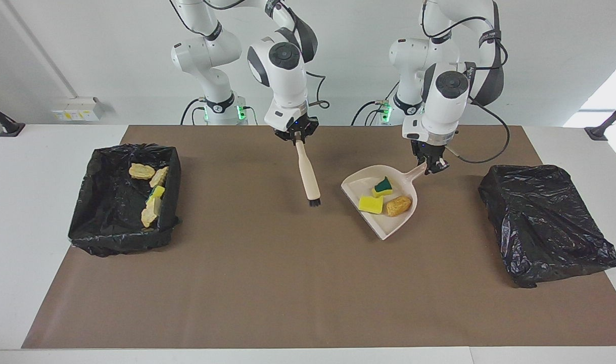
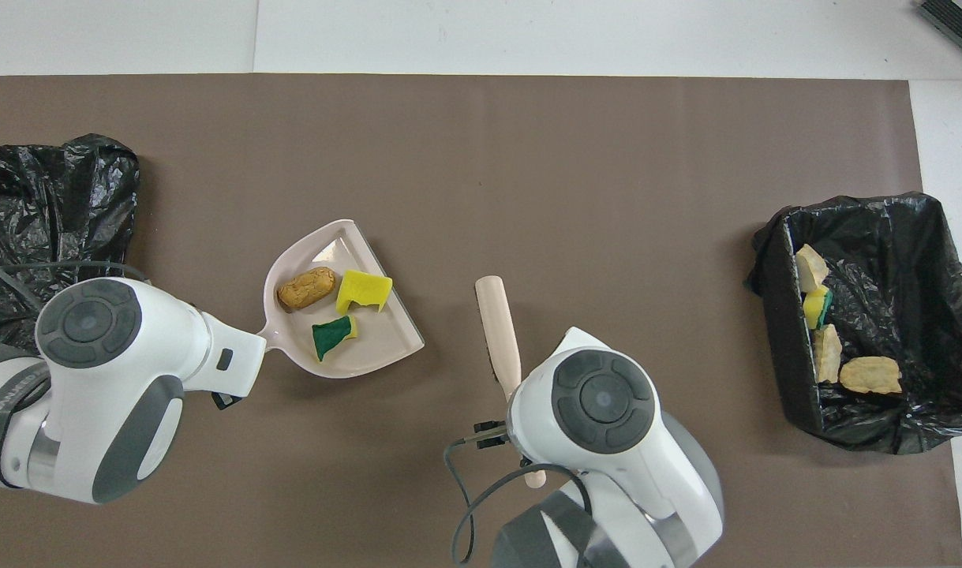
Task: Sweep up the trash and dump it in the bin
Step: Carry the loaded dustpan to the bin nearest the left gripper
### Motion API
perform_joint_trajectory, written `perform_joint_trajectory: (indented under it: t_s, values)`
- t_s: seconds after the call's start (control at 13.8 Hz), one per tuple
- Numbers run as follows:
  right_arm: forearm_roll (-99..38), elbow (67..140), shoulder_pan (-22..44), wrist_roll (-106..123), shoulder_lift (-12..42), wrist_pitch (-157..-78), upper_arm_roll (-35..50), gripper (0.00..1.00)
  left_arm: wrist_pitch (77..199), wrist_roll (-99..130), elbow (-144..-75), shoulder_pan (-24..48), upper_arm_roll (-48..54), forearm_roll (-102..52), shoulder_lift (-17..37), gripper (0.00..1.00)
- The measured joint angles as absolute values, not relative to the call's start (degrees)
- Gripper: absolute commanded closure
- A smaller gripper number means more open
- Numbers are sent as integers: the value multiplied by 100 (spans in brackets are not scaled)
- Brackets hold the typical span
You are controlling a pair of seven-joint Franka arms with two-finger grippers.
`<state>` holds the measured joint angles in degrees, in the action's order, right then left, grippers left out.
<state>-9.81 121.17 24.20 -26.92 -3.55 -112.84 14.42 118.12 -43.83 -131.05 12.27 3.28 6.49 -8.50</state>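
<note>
Brown paper [image 1: 287, 283] covers most of the white counter [image 1: 30, 212], with a pale wall [image 1: 85, 50] rising where the robots stand.

Nearest the robots, the right gripper [image 1: 296, 137] hangs over the paper's middle, jaws closed on the handle of a beige hand brush [image 1: 308, 174], whose dark bristle end slopes down away from the robots. The left gripper [image 1: 432, 165] is over the paper toward the left arm's end, jaws closed on the handle of a beige dustpan [image 1: 388, 222], which is well apart from the brush.

Three pieces of trash sit in the pan: a green-faced sponge chunk [image 1: 383, 186] closest to the handle, then a plain yellow sponge chunk [image 1: 371, 204] and an oblong golden-brown bread roll [image 1: 398, 206] side by side.

At the right arm's end stands a bin [image 1: 83, 222] lined with black plastic; in it lie several more pale golden pieces [image 1: 141, 171] and a yellow-green sponge bit [image 1: 157, 192], lined up along one wall. At the left arm's end lies a heap of black plastic bag [image 1: 545, 222].
</note>
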Motion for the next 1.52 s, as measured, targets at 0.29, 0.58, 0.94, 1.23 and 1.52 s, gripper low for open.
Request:
perform_joint_trajectory:
  t_s: [0.29, 0.58, 0.94, 1.23, 1.52]
  values:
    - [-969, 12604, 3119, -3946, -729, -11398, 1473, 100, 11813, -4432, -12840, 768, 291, 462, -925, 100]
    - [-970, 12879, 3978, -4736, -562, -12092, 1500, 100, 11407, -5327, -12263, -34, 267, 23, -937, 100]
    - [-718, 12966, 4464, -5255, 67, -12666, 1501, 1, 10695, -6583, -11255, -1153, 231, -84, -671, 100]
    - [-493, 12542, 4301, -5220, -2, -12043, 1427, 0, 10637, -7368, -10286, -2060, 213, -85, -48, 100]
    - [-469, 11724, 3519, -4285, -275, -10751, 1400, 0, 10644, -8087, -9640, -2600, 201, 236, 444, 100]
